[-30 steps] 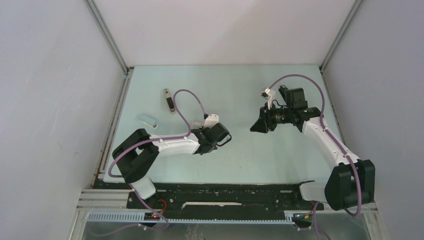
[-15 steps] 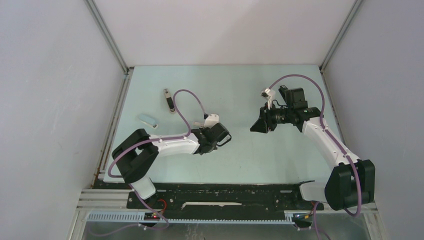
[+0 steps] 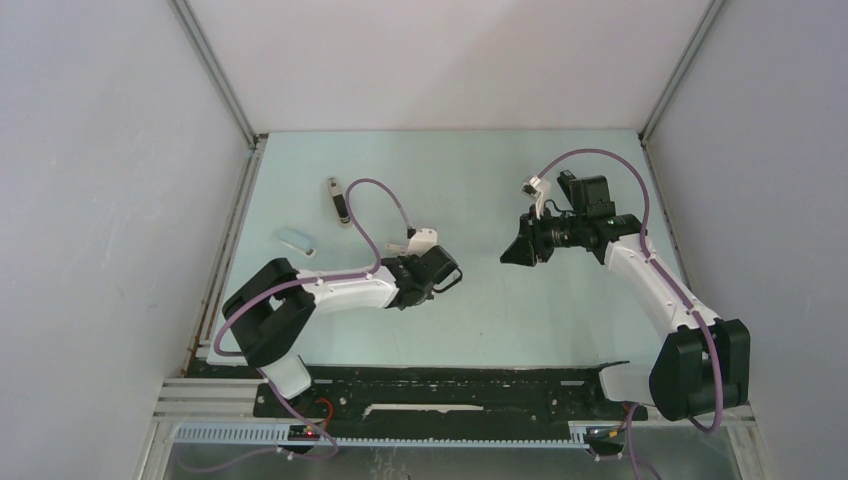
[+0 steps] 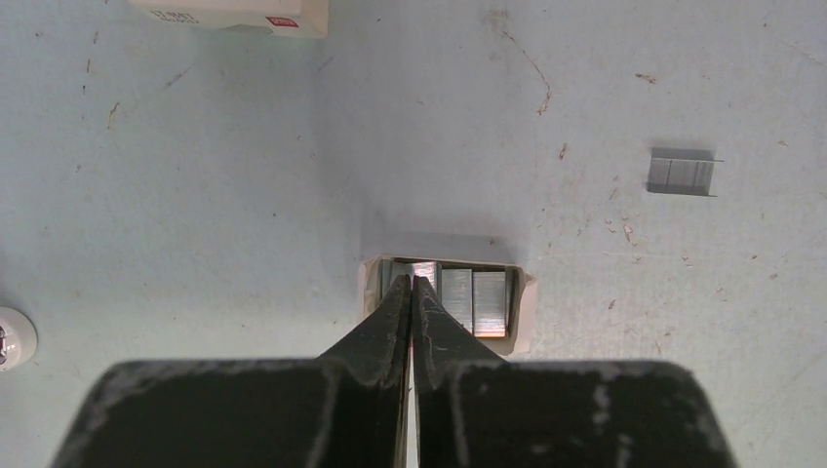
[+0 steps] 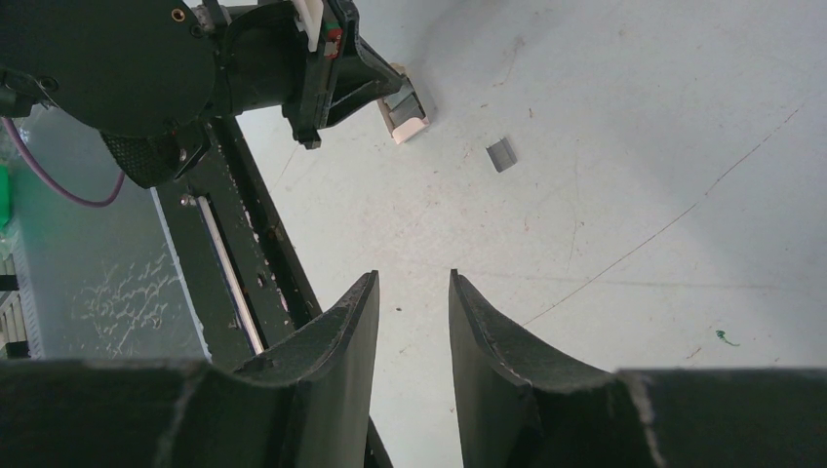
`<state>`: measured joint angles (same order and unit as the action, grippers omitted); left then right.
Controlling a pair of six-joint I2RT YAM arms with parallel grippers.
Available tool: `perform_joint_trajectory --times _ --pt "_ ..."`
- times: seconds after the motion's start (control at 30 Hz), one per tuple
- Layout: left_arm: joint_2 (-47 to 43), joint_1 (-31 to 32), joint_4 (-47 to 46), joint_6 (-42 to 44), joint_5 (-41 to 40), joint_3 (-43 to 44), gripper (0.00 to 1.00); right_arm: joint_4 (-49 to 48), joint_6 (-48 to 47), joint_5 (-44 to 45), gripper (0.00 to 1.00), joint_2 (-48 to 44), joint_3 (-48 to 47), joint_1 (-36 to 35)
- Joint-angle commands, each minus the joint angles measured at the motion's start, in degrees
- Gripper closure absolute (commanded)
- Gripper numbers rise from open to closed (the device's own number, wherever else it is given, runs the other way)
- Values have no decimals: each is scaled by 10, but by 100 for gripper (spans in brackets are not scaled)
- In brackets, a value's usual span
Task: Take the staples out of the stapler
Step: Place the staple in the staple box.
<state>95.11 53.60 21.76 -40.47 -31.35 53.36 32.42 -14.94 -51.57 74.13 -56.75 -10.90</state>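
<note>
The stapler [image 3: 340,201], slim and black with a silver top, lies at the far left of the table, away from both arms. My left gripper [image 4: 411,284] is shut, and its tips rest in a small open cardboard tray [image 4: 524,310] that holds staples [image 4: 474,299] in grey strips. Nothing shows between the jaws. One loose staple strip [image 4: 681,174] lies to the right of the tray; it also shows in the right wrist view [image 5: 500,154]. My right gripper [image 5: 413,283] is open and empty above bare table, facing the left gripper [image 3: 452,274].
A small white labelled box [image 4: 234,12] lies beyond the tray, at the top edge of the left wrist view. A pale blue object [image 3: 296,240] lies near the stapler. The black base rail [image 5: 234,263] runs along the near table edge. Grey walls enclose the table.
</note>
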Motion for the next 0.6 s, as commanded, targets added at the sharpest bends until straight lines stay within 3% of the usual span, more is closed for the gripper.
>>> perform_joint_trajectory --times 0.0,0.57 --pt "-12 1 6 3 -17 10 95 2 -7 -11 59 0 -18 4" --pt "0 1 10 6 -16 12 100 2 -8 -12 59 -1 -19 4"
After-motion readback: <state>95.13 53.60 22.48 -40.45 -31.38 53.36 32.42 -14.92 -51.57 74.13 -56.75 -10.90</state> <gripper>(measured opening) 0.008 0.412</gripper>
